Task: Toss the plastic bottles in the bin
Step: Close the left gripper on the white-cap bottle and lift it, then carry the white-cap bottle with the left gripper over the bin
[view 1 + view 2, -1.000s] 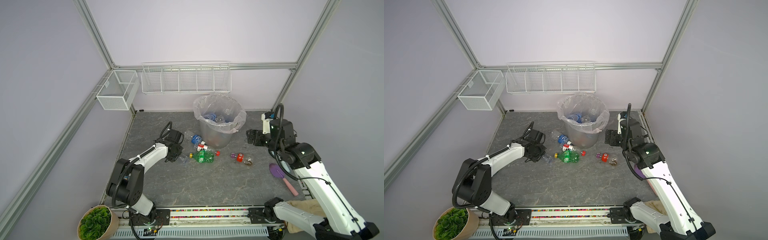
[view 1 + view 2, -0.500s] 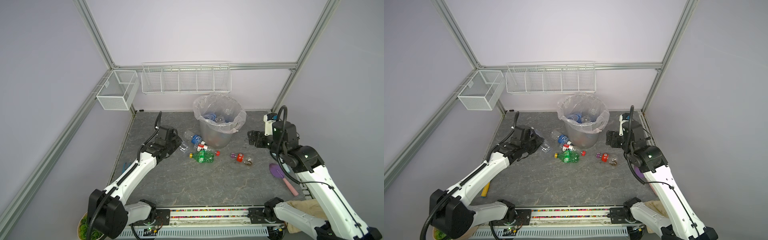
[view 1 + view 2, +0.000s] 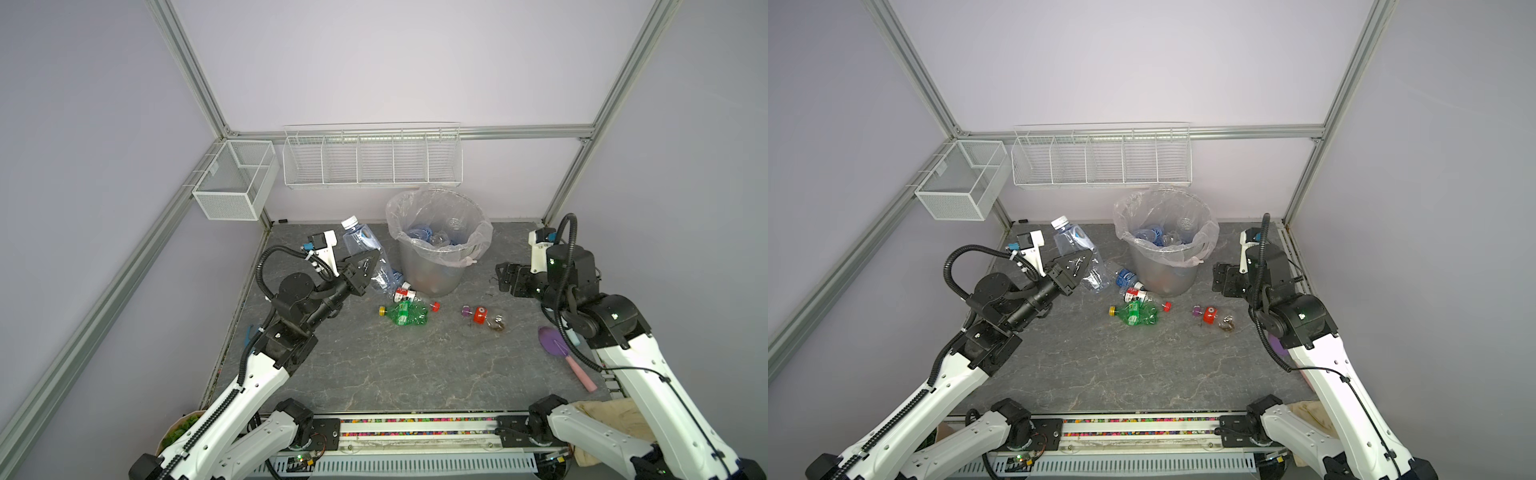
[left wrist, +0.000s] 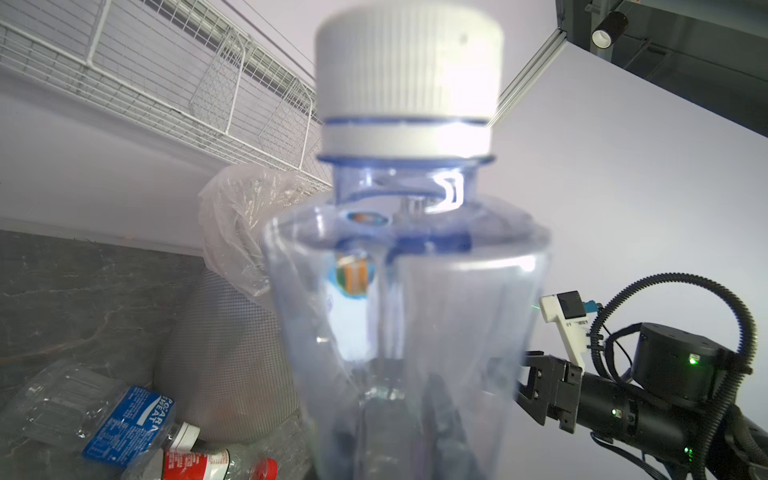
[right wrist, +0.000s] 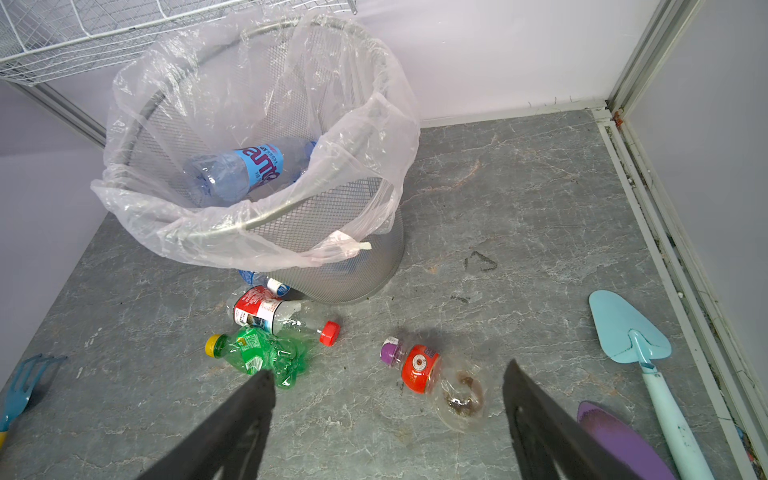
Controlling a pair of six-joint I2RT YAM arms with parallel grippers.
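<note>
Plastic bottles: several already inside bin (image 3: pixel 440 253) (blue-label one visible in right wrist view); left gripper (image 3: pixel 365 266) clamped on clear white-capped bottle (image 3: pixel 360 245), raised just beside bin, not yet over rim; right gripper (image 5: pixel 388 399) spread wide, empty, above surface (image 3: pixel 395 365). Left on surface: blue-label bottle (image 4: pixel 112 419), red-label bottle (image 5: pixel 274 313) and green bottle (image 5: pixel 266 353) near bin foot; small red-label purple-capped bottle (image 5: pixel 432 378) apart. Judgement: task well advanced; held bottle plus four outstanding.
</note>
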